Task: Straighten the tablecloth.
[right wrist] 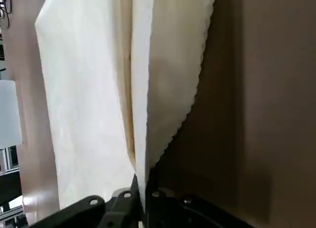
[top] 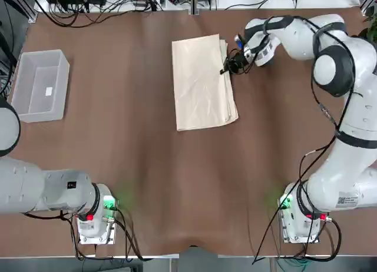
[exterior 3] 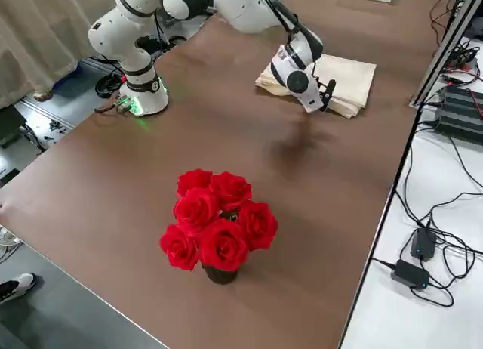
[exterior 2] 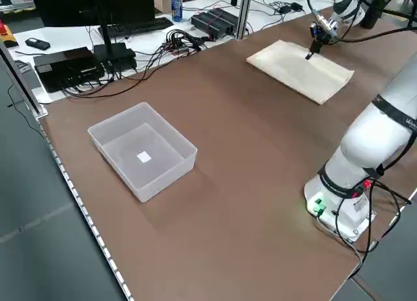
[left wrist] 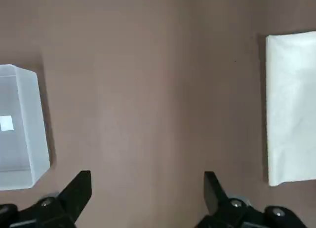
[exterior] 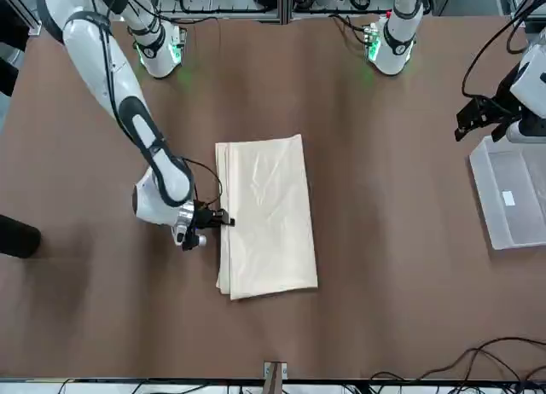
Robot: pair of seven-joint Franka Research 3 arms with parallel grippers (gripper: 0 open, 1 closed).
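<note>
Toward the table's (top: 141,183) far edge, right of its middle: one cloth (top: 197,83), folded, lengthwise from near to far. At its right side: right gripper (right wrist: 142,188), clamped on the cloth's edge, seemingly one layer. By the left edge: one clear bin (top: 41,86), white label inside; left gripper (left wrist: 148,188) above the table beside it, fingers apart. Toward the right edge: red roses (exterior 3: 219,220), dark vase.

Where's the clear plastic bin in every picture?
Top: bin, upper left.
Front: right edge.
Left side: left of middle.
Right side: only part, top edge.
Left wrist: left edge.
Right wrist: pale shape at left edge, maybe it; can't tell.
Shared landmark: the folded cream tablecloth, in all six.
</note>
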